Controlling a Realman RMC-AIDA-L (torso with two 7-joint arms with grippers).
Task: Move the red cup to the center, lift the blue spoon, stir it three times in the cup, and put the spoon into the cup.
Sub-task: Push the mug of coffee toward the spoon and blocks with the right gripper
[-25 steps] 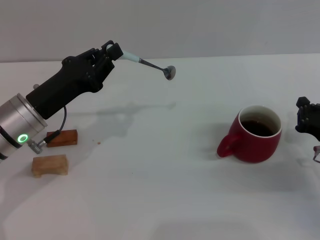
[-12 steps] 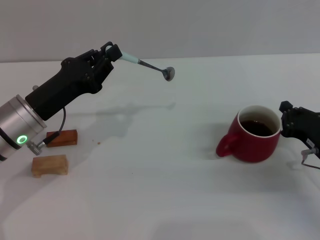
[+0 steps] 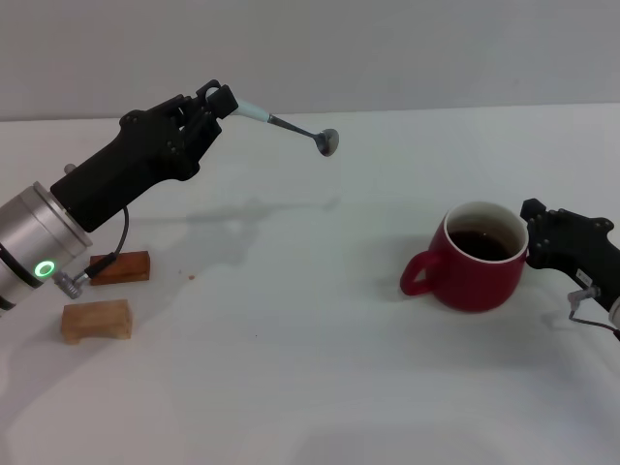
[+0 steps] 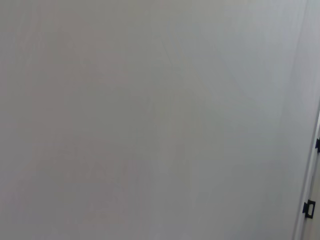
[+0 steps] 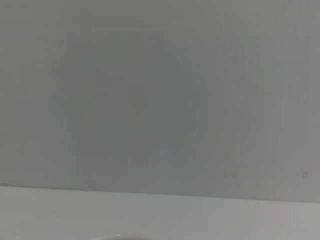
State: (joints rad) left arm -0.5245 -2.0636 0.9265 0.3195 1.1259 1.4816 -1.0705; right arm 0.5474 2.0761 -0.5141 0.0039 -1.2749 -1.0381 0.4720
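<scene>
In the head view the red cup [image 3: 475, 276] stands upright on the white table, right of the middle. Its handle points left and dark liquid shows inside. My right gripper [image 3: 536, 232] is low at the right edge and touches the cup's right side near the rim. My left gripper [image 3: 225, 100] is raised at the back left and is shut on the pale handle of the blue spoon [image 3: 281, 124]. The spoon sticks out to the right with its metal bowl in the air, well left of the cup. Neither wrist view shows any of these things.
Two small wooden blocks lie at the left under my left arm: a darker one [image 3: 120, 267] and a lighter one [image 3: 96, 321]. The white table [image 3: 310, 368] stretches between the blocks and the cup. A grey wall stands behind.
My right gripper has moved in from the right edge, met the cup and slid it a little to the left. My left arm and the spoon have stayed still.
</scene>
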